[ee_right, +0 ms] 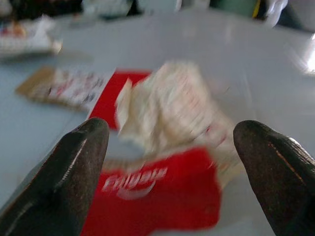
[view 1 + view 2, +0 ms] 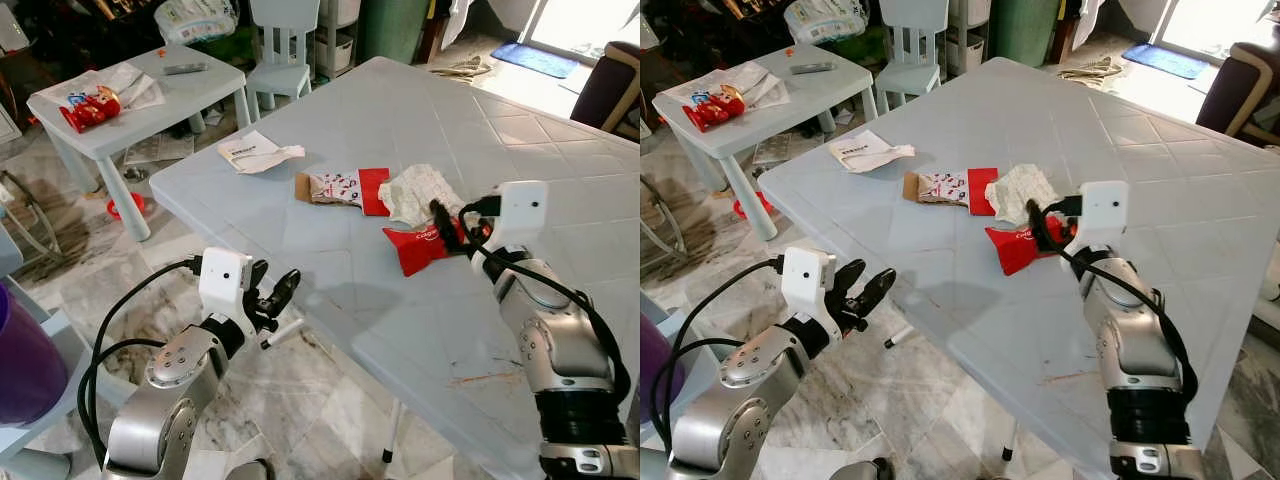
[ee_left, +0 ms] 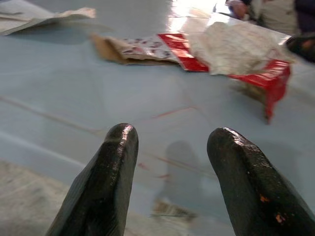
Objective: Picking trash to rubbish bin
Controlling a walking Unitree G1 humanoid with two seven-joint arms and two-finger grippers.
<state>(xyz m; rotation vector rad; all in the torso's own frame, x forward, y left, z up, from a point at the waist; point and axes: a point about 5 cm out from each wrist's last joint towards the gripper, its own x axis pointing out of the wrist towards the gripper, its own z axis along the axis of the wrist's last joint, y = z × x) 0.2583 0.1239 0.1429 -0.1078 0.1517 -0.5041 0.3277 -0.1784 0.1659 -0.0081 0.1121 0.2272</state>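
- A pale blue table stood on a marble floor.
- The right gripper hung open over a red wrapper; the left gripper was open, empty.

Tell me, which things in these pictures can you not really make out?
- Printing on the red plastic wrapper: blurred in the right wrist view, small in the eye views.
- Part of that wrapper: hidden by the right gripper in the left eye view.
- Crumpled white paper: smeared in the right wrist view, its print unreadable.
- Small grey object on the small white side table: too small to identify.
- Purple container: cut off by the left eye view's edge.
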